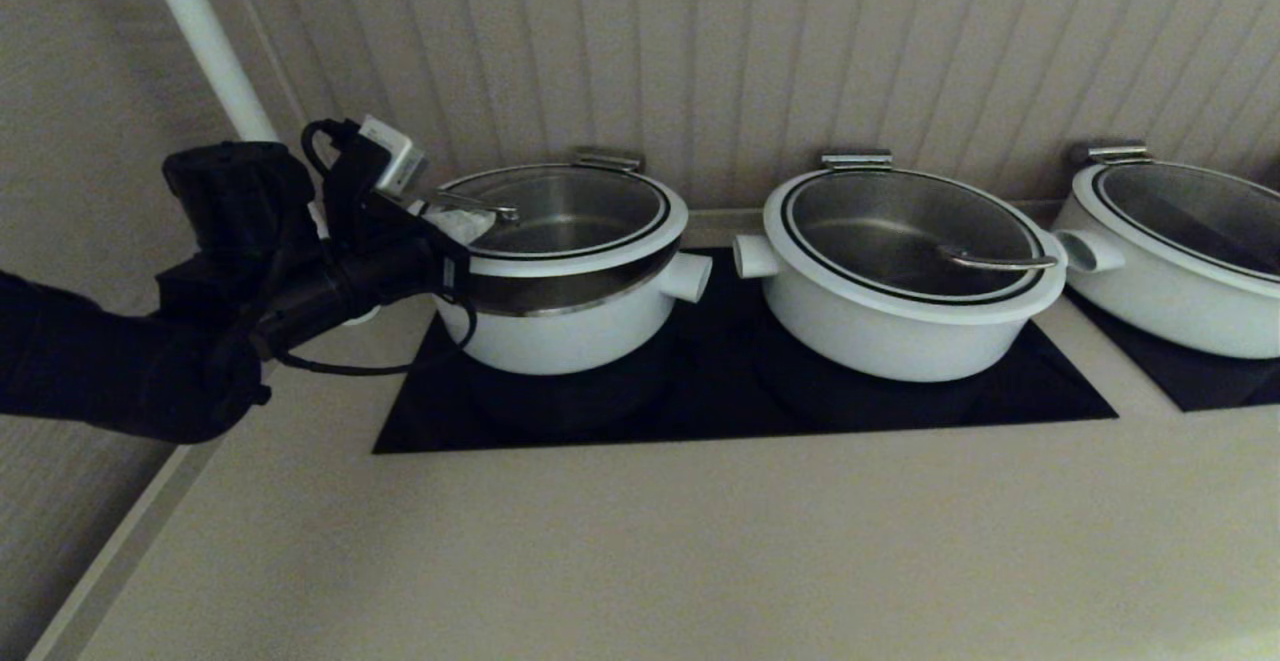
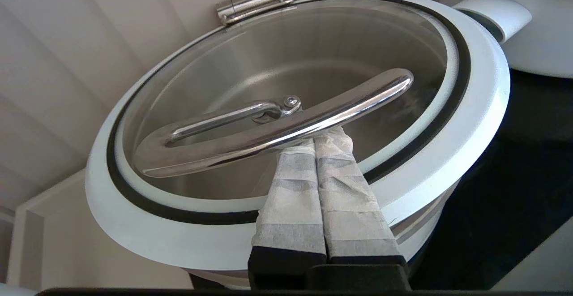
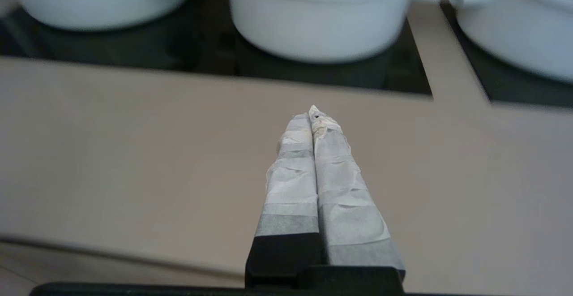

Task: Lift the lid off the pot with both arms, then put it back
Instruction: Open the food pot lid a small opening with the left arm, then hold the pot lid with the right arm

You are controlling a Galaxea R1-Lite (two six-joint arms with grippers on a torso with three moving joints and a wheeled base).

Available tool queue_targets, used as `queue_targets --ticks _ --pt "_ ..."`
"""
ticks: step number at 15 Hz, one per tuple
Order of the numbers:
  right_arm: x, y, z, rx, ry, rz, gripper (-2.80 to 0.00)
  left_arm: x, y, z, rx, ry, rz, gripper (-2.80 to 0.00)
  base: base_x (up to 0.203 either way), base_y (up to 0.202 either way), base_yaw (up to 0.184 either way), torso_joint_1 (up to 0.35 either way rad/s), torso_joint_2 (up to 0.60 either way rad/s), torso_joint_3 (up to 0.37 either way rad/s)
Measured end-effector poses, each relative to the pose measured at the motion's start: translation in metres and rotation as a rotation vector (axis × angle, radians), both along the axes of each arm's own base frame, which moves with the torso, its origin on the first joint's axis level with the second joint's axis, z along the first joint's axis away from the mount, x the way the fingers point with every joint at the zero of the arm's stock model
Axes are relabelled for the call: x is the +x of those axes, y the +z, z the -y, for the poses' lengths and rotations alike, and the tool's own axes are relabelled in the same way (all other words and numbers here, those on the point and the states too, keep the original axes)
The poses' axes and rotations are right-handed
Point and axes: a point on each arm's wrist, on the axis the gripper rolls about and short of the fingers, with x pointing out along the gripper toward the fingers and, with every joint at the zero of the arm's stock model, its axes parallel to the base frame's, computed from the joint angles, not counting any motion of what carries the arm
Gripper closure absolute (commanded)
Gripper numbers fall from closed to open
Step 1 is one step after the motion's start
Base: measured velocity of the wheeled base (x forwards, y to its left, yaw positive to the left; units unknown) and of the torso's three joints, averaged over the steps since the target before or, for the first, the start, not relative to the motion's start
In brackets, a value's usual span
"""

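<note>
The lid [image 1: 600,256], clear glass with a broad white rim, is tilted up on its left side above the leftmost white pot [image 1: 560,336], showing a steel band under the rim. My left gripper [image 1: 455,226] is at the pot's left edge. In the left wrist view its taped fingers are pressed together, and the left gripper [image 2: 320,141] has its tips tucked under the steel wire handle [image 2: 277,135], not clamped round it. The lid's rim [image 2: 447,152] and the steel bracket [image 2: 255,1] show there. My right gripper [image 3: 313,114] is shut and empty over the beige counter [image 3: 134,152], out of the head view.
Two twin white pots with lids stand to the right, the middle one [image 1: 900,311] and the far right one [image 1: 1170,271], on black cooktop panels [image 1: 720,411]. A ribbed wall runs close behind. A white pipe [image 1: 205,41] stands at the back left.
</note>
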Motion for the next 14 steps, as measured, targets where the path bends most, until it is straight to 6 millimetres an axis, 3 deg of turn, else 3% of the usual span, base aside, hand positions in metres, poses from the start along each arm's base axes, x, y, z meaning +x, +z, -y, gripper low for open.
queue_targets --ticks 3,7,10,14 --pt "0.024 0.037 -0.001 -0.024 0.042 -0.022 0.00 0.000 -0.001 0.000 -0.011 -0.001 -0.009 0.00 0.000 0.000 0.000 0.000 0.00 0.000" --pt "0.082 0.064 -0.004 -0.158 0.179 -0.041 0.00 -0.001 0.000 0.000 -0.019 -0.001 -0.010 0.00 0.000 0.000 0.000 0.000 0.00 0.000" --pt "0.117 0.061 -0.009 -0.288 0.367 -0.062 0.00 -0.002 0.002 0.000 -0.028 -0.001 -0.009 0.00 0.000 0.000 0.000 0.000 0.00 0.000" --pt "0.146 0.054 -0.028 -0.320 0.632 -0.111 0.00 -0.003 0.003 -0.001 -0.032 -0.001 -0.007 0.00 0.000 0.000 0.000 0.000 0.00 0.000"
